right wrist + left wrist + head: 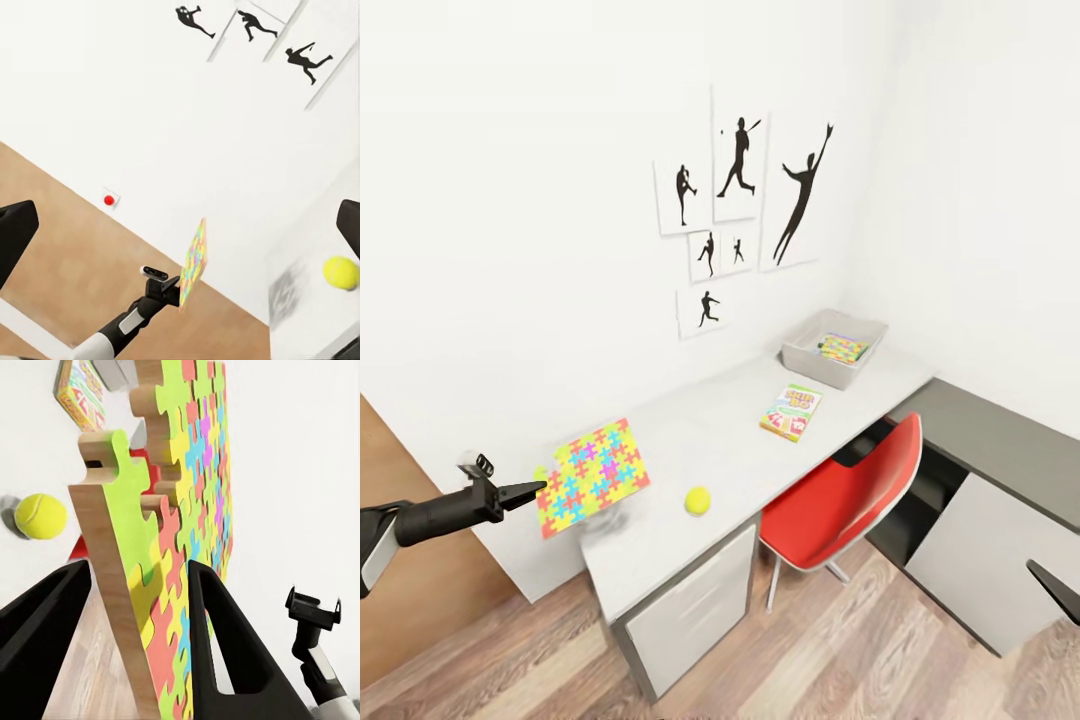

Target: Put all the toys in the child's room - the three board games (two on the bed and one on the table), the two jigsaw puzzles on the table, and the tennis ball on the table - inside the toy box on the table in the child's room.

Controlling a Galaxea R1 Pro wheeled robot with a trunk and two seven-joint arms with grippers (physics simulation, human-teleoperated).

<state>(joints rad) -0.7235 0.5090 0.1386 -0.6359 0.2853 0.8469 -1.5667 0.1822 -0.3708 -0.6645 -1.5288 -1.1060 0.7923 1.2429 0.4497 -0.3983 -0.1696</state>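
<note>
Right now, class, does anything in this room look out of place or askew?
Yes: the multicoloured jigsaw puzzle isn't flat on the table. It is lifted clear and tilted, pinched at one edge by the left tool, its shadow beneath. Nothing else stands out.

Your left gripper (532, 490) grips one edge of the multicoloured puzzle (593, 476), held tilted and lifted above the near end of the table (700, 440); a faint shadow lies on the tabletop beneath it. The ball (698, 500) rests on the table just beside the puzzle, near the front edge. The Skip-Bo box (791, 411) lies flat farther along the table. The toy box (835, 348) stands at the far end by the wall, with a yellowish patterned item inside. A red chair (847, 502) is tucked against the table. Black silhouette pictures (745, 205) hang on the wall.
</note>
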